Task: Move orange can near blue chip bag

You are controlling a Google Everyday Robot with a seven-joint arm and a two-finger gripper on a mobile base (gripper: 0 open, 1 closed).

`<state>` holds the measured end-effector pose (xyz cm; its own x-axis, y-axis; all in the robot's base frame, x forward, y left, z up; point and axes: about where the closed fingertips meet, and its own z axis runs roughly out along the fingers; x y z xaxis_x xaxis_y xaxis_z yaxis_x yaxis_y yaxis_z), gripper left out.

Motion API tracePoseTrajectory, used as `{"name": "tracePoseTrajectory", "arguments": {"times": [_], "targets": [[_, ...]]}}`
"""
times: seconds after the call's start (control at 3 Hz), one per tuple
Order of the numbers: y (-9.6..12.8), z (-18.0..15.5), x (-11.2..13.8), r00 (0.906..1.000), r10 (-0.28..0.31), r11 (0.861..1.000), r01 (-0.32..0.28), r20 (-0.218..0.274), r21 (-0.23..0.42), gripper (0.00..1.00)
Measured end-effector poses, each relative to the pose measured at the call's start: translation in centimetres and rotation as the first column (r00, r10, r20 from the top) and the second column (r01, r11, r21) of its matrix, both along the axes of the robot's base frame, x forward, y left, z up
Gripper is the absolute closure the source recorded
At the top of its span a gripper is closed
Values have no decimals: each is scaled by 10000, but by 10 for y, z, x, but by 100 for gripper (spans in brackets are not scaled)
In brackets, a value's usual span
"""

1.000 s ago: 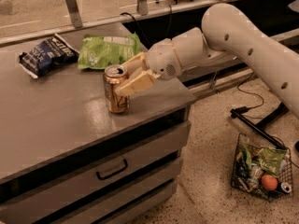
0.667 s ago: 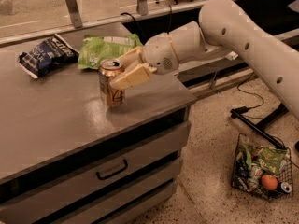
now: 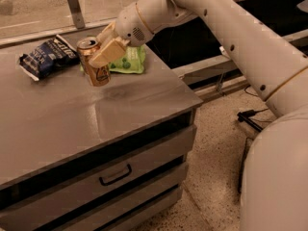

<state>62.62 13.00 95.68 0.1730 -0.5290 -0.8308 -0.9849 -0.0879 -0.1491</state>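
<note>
The orange can has a silver top and a dark logo, and hangs tilted just above the grey countertop. My gripper is shut on the orange can near its top, its tan fingers across the can's side. The blue chip bag, dark navy with white lettering, lies on the counter's far left, a short way left of the can. My white arm reaches in from the upper right.
A light-green chip bag lies on the counter right behind the can, partly hidden by the gripper. Drawers with a dark handle are below the counter. A black cable lies on the speckled floor at right.
The gripper has carried the orange can up off the counter and leftward, closer to the blue chip bag. The view has not shifted.
</note>
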Motion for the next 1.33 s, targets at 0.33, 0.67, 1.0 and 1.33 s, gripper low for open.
{"name": "tracePoseTrajectory", "arguments": {"times": [0.33, 0.67, 1.0, 1.33], "targets": [[3, -2, 1, 10000, 16, 10000, -16, -45, 6, 100], [21, -15, 10, 9998, -64, 9998, 61, -170, -196, 100], [47, -29, 23, 9997, -178, 9992, 172, -148, -371, 100], [73, -36, 36, 9999, -147, 9995, 146, -9, -277, 100]]}}
